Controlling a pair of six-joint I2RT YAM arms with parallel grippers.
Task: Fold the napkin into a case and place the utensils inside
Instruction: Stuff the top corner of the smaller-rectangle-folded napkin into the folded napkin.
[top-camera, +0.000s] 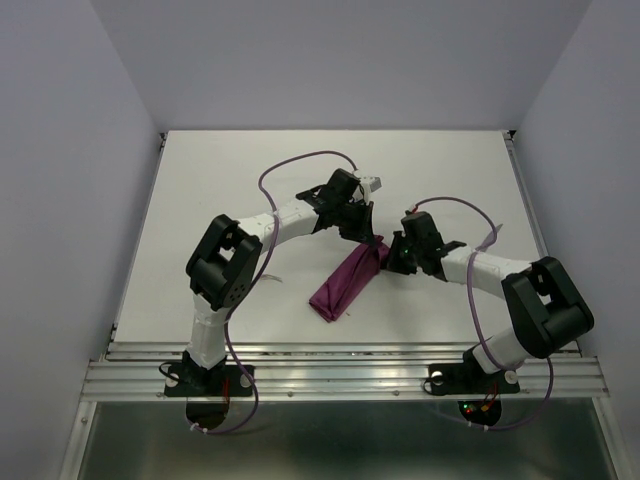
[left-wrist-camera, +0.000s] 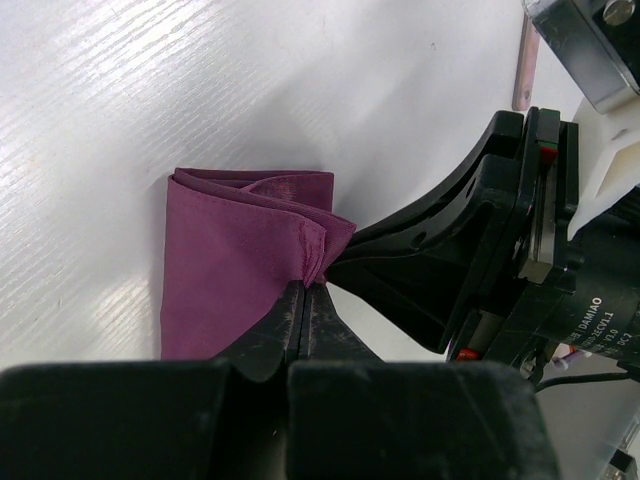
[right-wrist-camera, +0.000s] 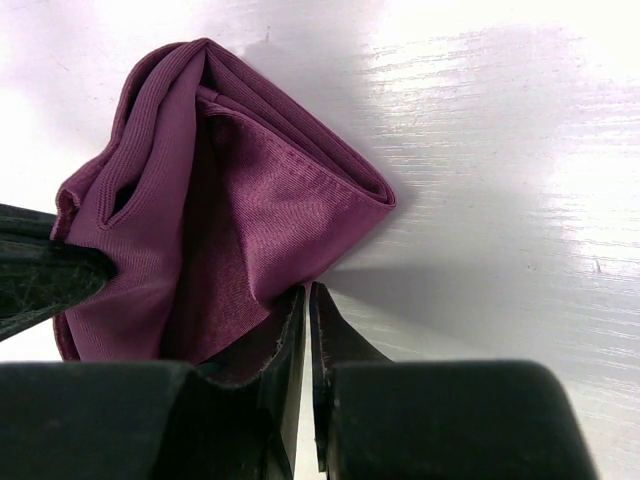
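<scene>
The burgundy napkin (top-camera: 345, 285) lies as a narrow folded case, slanting from near centre to upper right. My left gripper (top-camera: 368, 238) is shut on a corner of its upper end, as the left wrist view (left-wrist-camera: 303, 285) shows on the cloth (left-wrist-camera: 235, 260). My right gripper (top-camera: 390, 252) faces it and is shut on the opposite edge of that end (right-wrist-camera: 307, 288). The cloth (right-wrist-camera: 250, 200) gapes open between them. One pale pink utensil handle (left-wrist-camera: 524, 70) lies on the table beyond the right gripper. The other utensil lies on the table left of the napkin.
The white table (top-camera: 250, 180) has raised side walls and a metal rail (top-camera: 340, 375) along the near edge. Purple cables loop over both arms. The right gripper's black body (left-wrist-camera: 450, 250) sits very close to the left fingers.
</scene>
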